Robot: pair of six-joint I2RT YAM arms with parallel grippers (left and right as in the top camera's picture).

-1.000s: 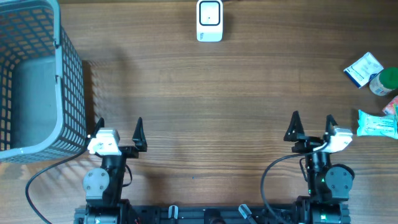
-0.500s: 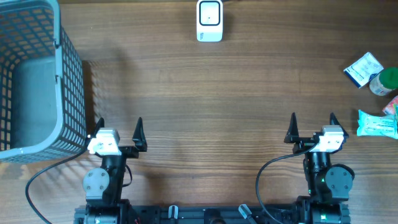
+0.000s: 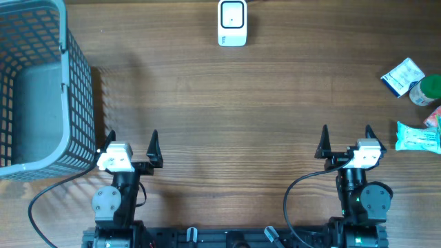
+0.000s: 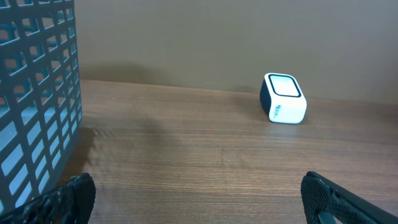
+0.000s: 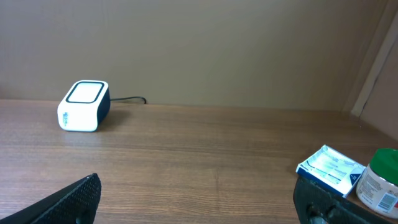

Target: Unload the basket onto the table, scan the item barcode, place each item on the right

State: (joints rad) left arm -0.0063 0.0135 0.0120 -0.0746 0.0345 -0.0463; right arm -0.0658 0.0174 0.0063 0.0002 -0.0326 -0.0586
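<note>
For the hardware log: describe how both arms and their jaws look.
Both the left arm and right arm are black, with round joint housings, a white wrist block and two pointed black jaws. A black cable loops from each wrist.

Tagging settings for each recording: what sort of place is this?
Likely a mock checkout on a wooden table: a white barcode scanner at the far edge, a grey mesh basket left, packaged goods right.

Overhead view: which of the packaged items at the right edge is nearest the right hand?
The pale green plastic wrapper pack, lying about level with the right hand. The blue-and-white pouch and the green-capped white bottle lie farther from it.
</note>
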